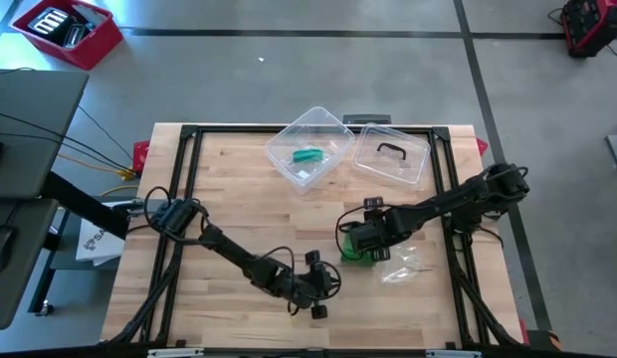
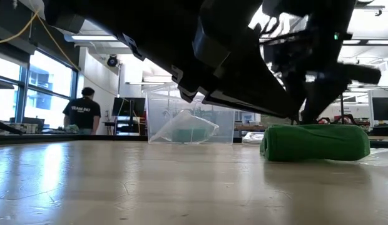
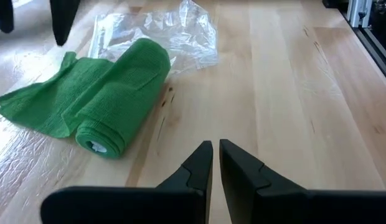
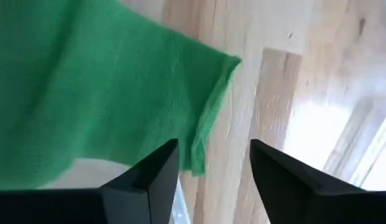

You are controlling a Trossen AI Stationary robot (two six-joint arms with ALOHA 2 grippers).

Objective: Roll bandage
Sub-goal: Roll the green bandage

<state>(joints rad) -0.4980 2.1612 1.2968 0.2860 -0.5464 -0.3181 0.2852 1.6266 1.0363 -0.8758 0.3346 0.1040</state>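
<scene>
The green bandage point(image 3: 118, 93) lies on its side on the wooden table, partly rolled. Its loose end point(image 3: 31, 102) is spread flat beside the roll. In the high view the bandage point(image 1: 353, 259) is right of the table's middle. My right gripper point(image 4: 213, 146) hangs open just above the loose end's edge point(image 4: 208, 118), pointing steeply down; it is also in the high view point(image 1: 360, 244). My left gripper point(image 3: 216, 146) is shut on nothing, low over the table and a short way off the roll's end face, toward the near edge point(image 1: 328, 281).
A crumpled clear plastic wrapper point(image 3: 162, 31) lies on the table just right of the roll point(image 1: 403, 264). At the far edge stand a clear tub point(image 1: 308, 147) with something green inside and its lid point(image 1: 391, 154). Bare wood point(image 3: 274, 93) stretches between my left gripper and the wrapper.
</scene>
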